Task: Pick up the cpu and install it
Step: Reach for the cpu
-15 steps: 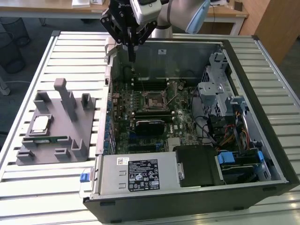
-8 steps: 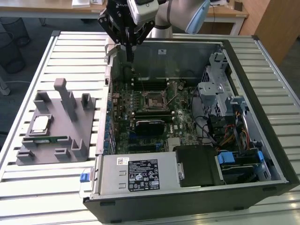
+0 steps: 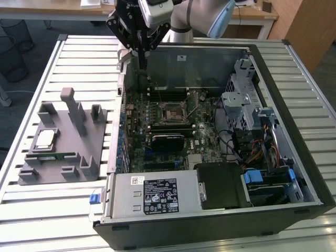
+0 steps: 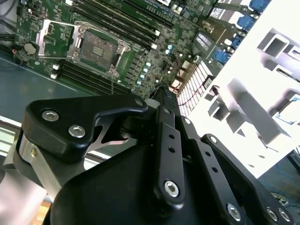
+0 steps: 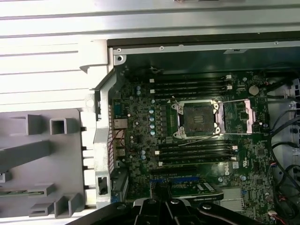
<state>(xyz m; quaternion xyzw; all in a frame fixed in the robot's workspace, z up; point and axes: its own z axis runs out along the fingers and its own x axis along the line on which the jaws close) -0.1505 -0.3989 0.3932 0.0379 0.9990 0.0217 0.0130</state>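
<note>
- One black two-finger gripper (image 3: pixel 142 64), pinched closed with nothing in it, hovers over the open computer case (image 3: pixel 210 65).
- Your small silvery square cpu (image 3: pixel 44 138) sits on the grey plastic fixture (image 3: pixel 79 121), well apart from the gripper.
- The silvery-framed socket (image 3: pixel 170 113) stands open.

First wrist view: grey fixture (image 5: pixel 42 159) cut by the edge. Second wrist view: claw (image 4: pixel 161 93) body hides what lies behind. Exterior view: arm (image 3: pixel 205 16) cropped at the edge; cpu (image 3: pixel 44 139) markings too small to read.
</note>
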